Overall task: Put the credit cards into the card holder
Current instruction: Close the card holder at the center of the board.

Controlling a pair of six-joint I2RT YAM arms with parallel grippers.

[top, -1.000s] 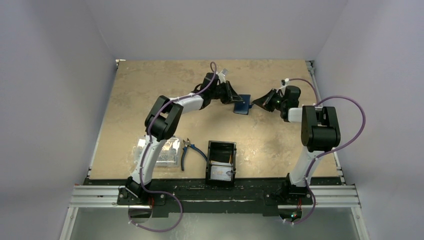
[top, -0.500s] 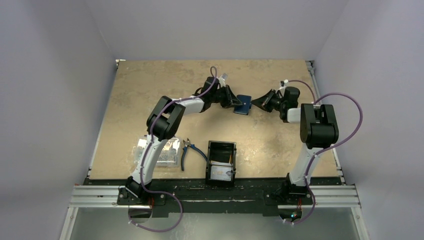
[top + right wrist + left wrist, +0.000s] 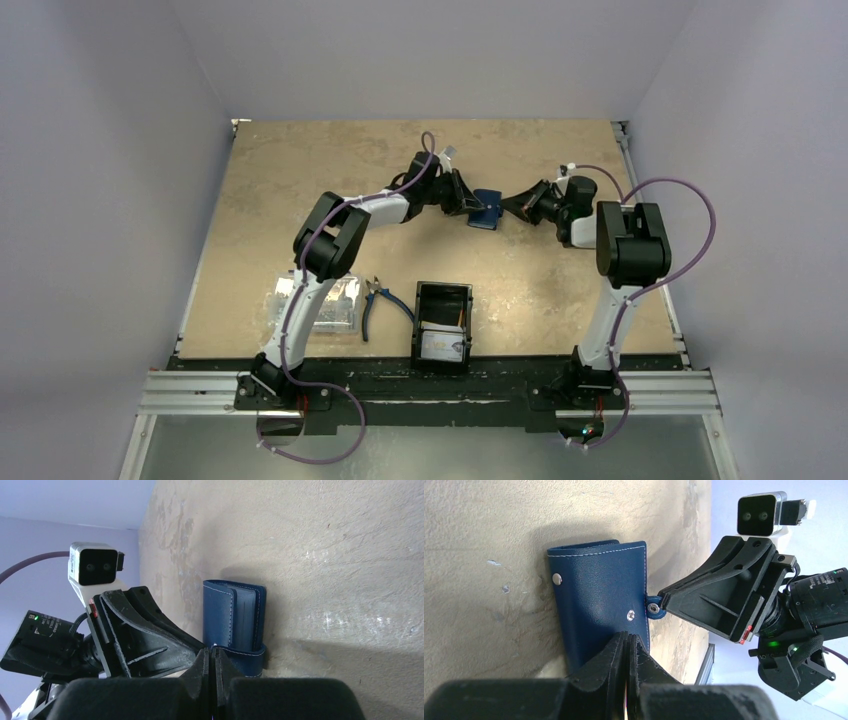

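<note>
We're seeing the card holder (image 3: 599,605) folded at the table's (image 3: 300,180) far middle, between both arms — left gripper (image 3: 628,639) is pinching its cover edge, claw pressed together; right gripper (image 3: 211,654) is clamping onto its snap strap (image 3: 654,609), claw tight. A pale credit card (image 3: 441,346) is lying in the black tray (image 3: 419,310) by the near edge — well apart.

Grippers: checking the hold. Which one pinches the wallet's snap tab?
The right gripper, at the card holder's snap tab; the left gripper clamps the body's edge.
</note>
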